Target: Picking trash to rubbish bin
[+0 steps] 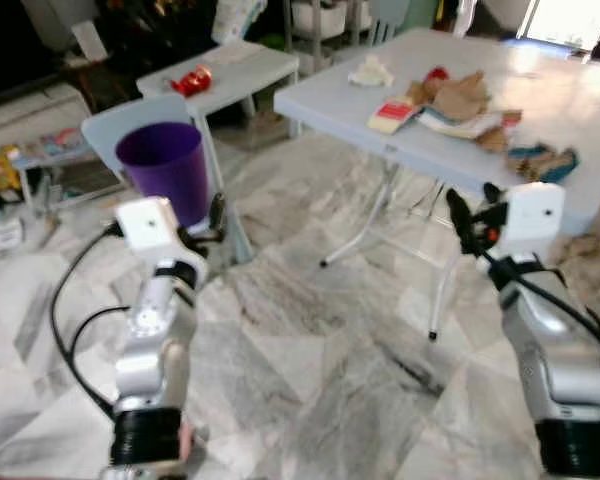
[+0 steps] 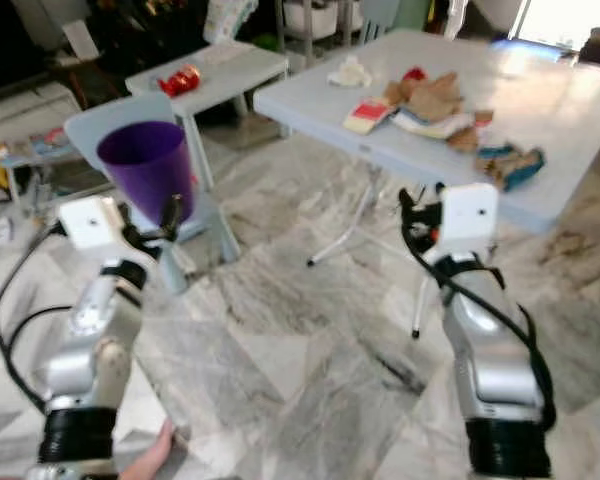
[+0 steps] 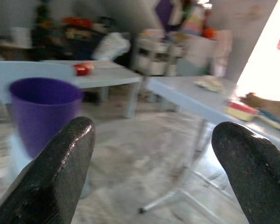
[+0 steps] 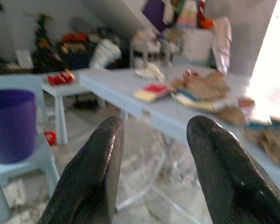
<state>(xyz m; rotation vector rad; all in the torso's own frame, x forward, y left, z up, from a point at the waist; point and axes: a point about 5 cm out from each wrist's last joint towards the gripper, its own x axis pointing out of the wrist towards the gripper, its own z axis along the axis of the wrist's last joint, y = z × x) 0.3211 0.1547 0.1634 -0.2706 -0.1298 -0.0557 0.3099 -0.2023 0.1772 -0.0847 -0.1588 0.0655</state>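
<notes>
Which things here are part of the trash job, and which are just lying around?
Job:
purple bin
trash pile on the big table
white wad on the same table
left gripper and right gripper, fingers apart, holding nothing

Lying about:
small table with a red thing
pale chair under the bin

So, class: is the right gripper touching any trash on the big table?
Apart. In the right wrist view, open floor and table edge lie between the right gripper and the trash on the table.
</notes>
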